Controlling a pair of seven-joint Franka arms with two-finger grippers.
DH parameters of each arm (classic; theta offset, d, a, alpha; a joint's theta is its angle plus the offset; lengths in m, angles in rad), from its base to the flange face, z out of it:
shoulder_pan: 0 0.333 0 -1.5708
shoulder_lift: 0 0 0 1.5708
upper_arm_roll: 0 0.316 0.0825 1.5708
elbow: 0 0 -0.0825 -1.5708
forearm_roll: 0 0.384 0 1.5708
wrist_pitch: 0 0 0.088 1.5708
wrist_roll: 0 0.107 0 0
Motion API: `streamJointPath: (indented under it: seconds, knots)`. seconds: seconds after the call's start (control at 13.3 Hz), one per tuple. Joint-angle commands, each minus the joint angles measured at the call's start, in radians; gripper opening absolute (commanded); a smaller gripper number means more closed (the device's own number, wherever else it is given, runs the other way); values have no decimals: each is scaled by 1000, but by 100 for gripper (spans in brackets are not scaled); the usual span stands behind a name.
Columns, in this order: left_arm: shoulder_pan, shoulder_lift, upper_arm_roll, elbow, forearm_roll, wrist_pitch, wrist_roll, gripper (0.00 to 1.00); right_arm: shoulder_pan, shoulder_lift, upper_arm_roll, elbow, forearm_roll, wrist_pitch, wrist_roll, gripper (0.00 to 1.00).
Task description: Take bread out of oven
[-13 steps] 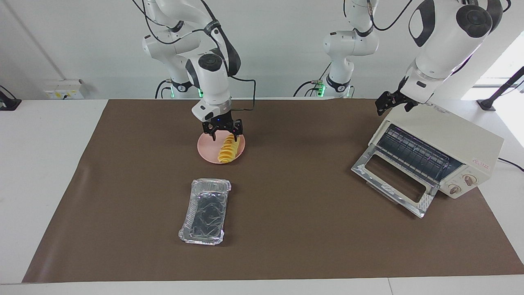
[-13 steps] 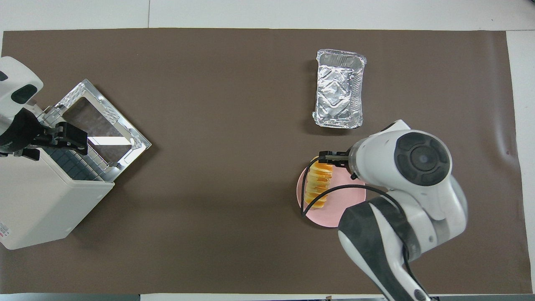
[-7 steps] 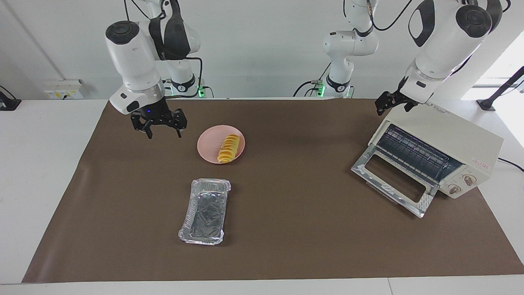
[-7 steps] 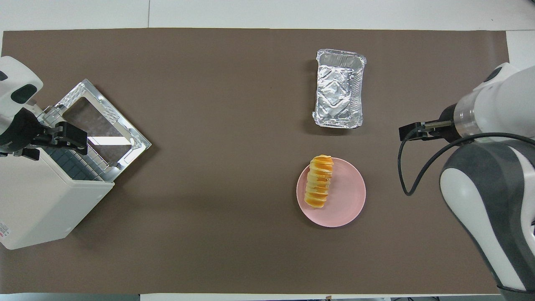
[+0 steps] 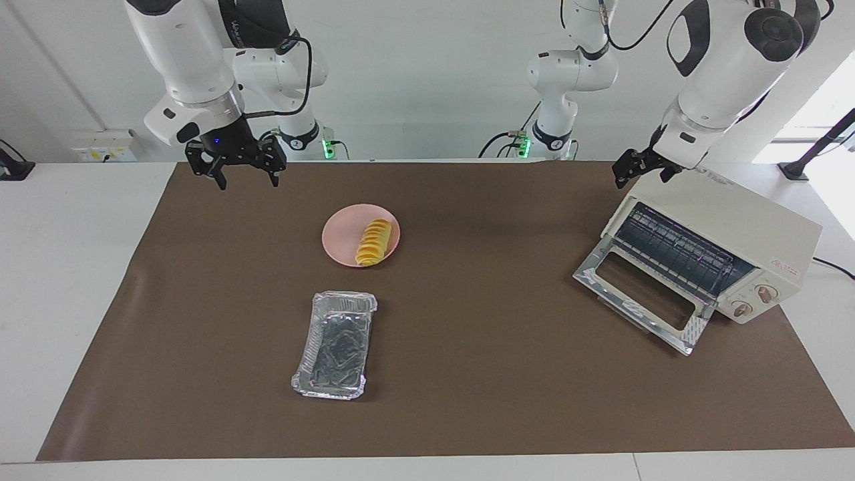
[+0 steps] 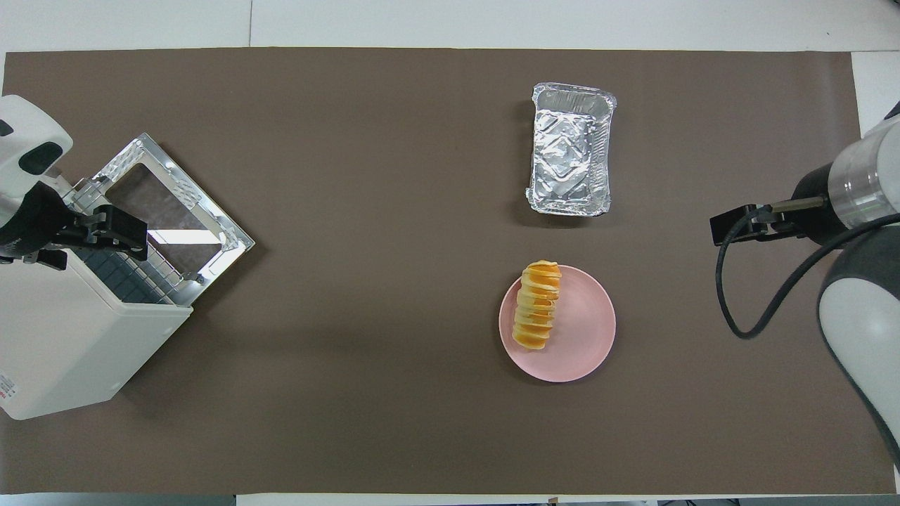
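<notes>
1. Presently, bread (image 5: 373, 242): you find it lying on the plate (image 5: 342, 235), toward the edge facing the left arm's end of the table, well apart from the oven (image 5: 728, 227). Out of the oven already, by the look of it; nothing holds it.
2. Handling, as a judgement: light, soft, ridged into slice-like segments. Squeeze hard and you likely dent it or part the segments. Take it across its middle, jaws over the narrow width, with a gentle close.
3. Oven: door (image 5: 638, 295) dropped open, wire rack bare as far as you can see, at the left arm's end.
4. Right gripper (image 5: 236, 165): raised over the cloth's edge near its own base, jaws spread wide, holding nothing.
5. Left gripper (image 5: 640, 167): at the oven's top corner; its jaws stand wide open; you cannot tell whether it touches the casing. This arm waits.
6. Foil tray (image 5: 336, 345): lies farther from the robots than the plate, nothing in it.
</notes>
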Motion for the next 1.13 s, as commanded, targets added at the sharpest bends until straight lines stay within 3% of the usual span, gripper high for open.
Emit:
streamJointPath:
  seconds: [0.0, 0.38, 1.05]
  knots:
    - [11, -18, -2, -9, -15, -6, 0, 100, -38, 19, 14, 52, 16, -64, -26, 100]
    - [11, -18, -2, -9, -15, -6, 0, 100, -84, 22, 15, 62, 71, -87, -43, 100]
    - [11, -18, -2, -9, -15, -8, 0, 100, -84, 19, 12, 60, 59, -76, -46, 100]
